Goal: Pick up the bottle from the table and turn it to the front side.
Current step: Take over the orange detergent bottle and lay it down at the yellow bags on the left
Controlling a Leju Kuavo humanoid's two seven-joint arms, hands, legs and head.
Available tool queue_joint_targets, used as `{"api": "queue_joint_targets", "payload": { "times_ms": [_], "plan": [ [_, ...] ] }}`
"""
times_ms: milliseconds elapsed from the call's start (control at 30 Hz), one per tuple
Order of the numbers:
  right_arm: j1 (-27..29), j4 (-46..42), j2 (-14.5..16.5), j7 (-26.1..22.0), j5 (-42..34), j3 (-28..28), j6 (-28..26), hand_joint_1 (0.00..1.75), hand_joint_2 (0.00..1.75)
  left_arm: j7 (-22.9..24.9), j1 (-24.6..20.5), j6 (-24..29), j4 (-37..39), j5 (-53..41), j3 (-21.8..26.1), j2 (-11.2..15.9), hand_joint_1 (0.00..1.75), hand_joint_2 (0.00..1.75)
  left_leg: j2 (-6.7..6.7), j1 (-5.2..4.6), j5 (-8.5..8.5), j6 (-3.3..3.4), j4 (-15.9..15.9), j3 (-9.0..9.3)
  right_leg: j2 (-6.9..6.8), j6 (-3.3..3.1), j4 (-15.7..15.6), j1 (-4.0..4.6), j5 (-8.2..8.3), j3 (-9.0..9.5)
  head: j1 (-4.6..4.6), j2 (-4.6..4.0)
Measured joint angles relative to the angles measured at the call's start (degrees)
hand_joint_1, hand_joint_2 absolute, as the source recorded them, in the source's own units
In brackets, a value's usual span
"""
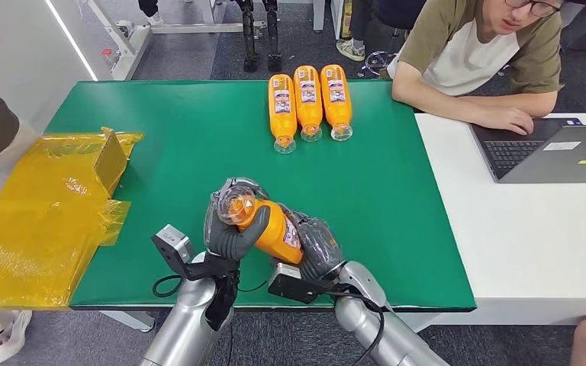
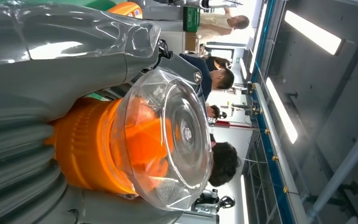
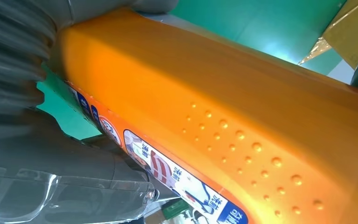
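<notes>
While the bottle is lifted clear of the green surface near its front edge, both hands share it: the left hand grips the clear cap end, the right hand wraps the orange body. Holding both ends likely lets the bottle be rolled about its long axis; the label faces sideways, so the front is probably not yet forward. Three bottles lie together at the far edge.
</notes>
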Motion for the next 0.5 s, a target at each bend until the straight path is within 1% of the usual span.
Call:
{"api": "queue_joint_targets", "payload": {
  "times_ms": [67,100,367,433,500],
  "plan": [
    [0.0,0.0,0.1,0.2,0.1,0.0,-0.4,0.22,1.75,0.0,0.0,0.1,0.0,0.1,0.0,0.0,1.75,1.75,0.00,0.00,0.00,0.00,0.0,0.00,0.00,0.00,0.0,0.00,0.00,0.00,0.00,0.00],
    [0.0,0.0,0.2,0.2,0.1,0.0,-0.8,0.00,1.75,0.1,0.0,0.2,0.0,0.1,0.0,0.0,1.75,1.75,0.01,0.00,0.00,0.00,0.0,0.00,0.00,0.00,0.0,0.00,0.00,0.00,0.00,0.00],
    [0.2,-1.0,2.0,-1.2,-2.4,0.0,-5.4,0.00,1.75,0.5,0.0,2.0,0.0,0.1,0.0,0.0,1.75,1.75,0.01,0.01,0.00,0.00,0.0,0.00,0.01,0.00,0.0,0.01,0.00,-0.03,0.00,0.00],
    [0.5,-1.6,2.1,-1.9,-3.8,-0.1,-6.7,0.00,1.75,1.0,0.0,3.6,-0.1,-0.1,0.0,0.0,1.75,1.75,0.01,0.01,0.00,0.00,0.0,0.00,0.01,0.00,0.0,0.01,0.00,-0.03,0.00,0.00],
    [1.5,-2.8,2.2,-3.1,-5.9,-0.2,-9.0,0.00,1.75,1.5,0.0,7.1,-0.7,-0.8,0.0,0.0,1.75,1.75,0.00,0.01,0.00,0.00,0.0,-0.01,0.00,0.00,0.0,0.00,0.00,-0.03,0.00,0.00]
  ]
}}
